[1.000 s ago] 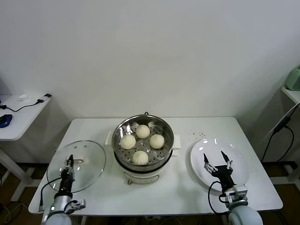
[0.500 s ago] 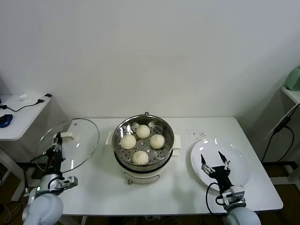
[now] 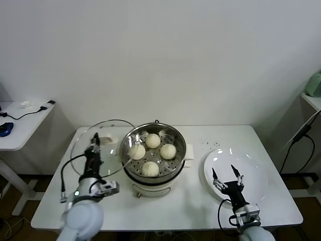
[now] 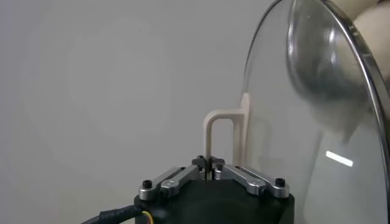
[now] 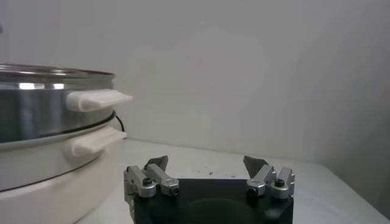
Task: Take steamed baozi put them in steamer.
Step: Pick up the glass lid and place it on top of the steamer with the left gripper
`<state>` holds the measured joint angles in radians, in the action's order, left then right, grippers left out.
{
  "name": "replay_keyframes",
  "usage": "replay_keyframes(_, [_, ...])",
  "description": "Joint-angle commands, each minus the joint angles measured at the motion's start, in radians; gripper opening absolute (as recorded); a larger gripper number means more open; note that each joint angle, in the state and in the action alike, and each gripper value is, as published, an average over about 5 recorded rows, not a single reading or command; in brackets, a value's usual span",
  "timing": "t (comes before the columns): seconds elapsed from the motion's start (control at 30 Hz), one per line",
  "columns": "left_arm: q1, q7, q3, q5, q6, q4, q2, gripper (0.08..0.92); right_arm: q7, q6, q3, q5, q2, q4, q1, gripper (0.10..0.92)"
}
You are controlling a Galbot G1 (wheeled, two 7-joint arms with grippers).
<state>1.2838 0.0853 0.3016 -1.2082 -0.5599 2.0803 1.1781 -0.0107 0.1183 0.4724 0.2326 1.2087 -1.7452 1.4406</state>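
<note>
The steamer [image 3: 131, 142] stands mid-table, a shiny steel pot on a cream base, and shows from the side in the right wrist view [image 5: 42, 103]. Several cream-white baozi [image 3: 150, 168] lie on its perforated tray. My left gripper [image 3: 95, 137] is shut on the cream handle [image 4: 213, 131] of the round glass lid [image 3: 103, 150]. It holds the lid tilted in the air just left of the pot. In the left wrist view the lid [image 4: 317, 115] fills one side. My right gripper [image 3: 226, 175] hangs open over the empty white plate [image 3: 256, 170], with nothing between its fingers [image 5: 157, 163].
The white table [image 3: 200, 201] has bare room in front of the pot and at its left end. A side table [image 3: 20, 125] with cables and a blue mouse stands at far left. A shelf with a green object [image 3: 314, 83] and a hanging cable is at far right.
My left gripper lifted the glass lid off the table's left end and carried it right, up beside the steamer. The right gripper drew back a little toward the front edge, still open.
</note>
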Motion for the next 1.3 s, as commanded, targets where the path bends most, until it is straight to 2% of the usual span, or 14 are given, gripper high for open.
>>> replay_keyframes(0.03, [-0.108, 0.146, -0.280, -0.221, -0.155, 0.020, 0.123, 0.132, 0.002, 0.074, 0.005, -0.004, 0.004, 0.023, 0.004, 0.823])
replay_keyframes(0.17, [-0.136, 0.180, -0.345, -0.307, -0.181, -0.013, 0.185, 0.132, -0.002, 0.099, 0.013, 0.007, 0.005, 0.037, 0.005, 0.823])
replay_keyframes(0.33, [-0.159, 0.181, -0.396, -0.372, -0.189, -0.074, 0.258, 0.132, -0.005, 0.122, 0.026, 0.023, 0.004, 0.048, 0.019, 0.823])
replay_keyframes(0.7, [-0.215, 0.168, -0.438, -0.406, -0.203, -0.197, 0.343, 0.132, -0.012, 0.153, 0.059, 0.052, -0.006, 0.064, 0.037, 0.823])
replay_keyframes(0.93, [-0.229, 0.150, -0.424, -0.418, -0.203, -0.253, 0.354, 0.132, -0.029, 0.152, 0.060, 0.040, 0.007, 0.067, 0.030, 0.823])
replay_keyframes(1.3, [-0.223, 0.126, -0.375, -0.405, -0.198, -0.298, 0.323, 0.132, -0.036, 0.172, 0.061, 0.012, 0.021, 0.076, 0.022, 0.823])
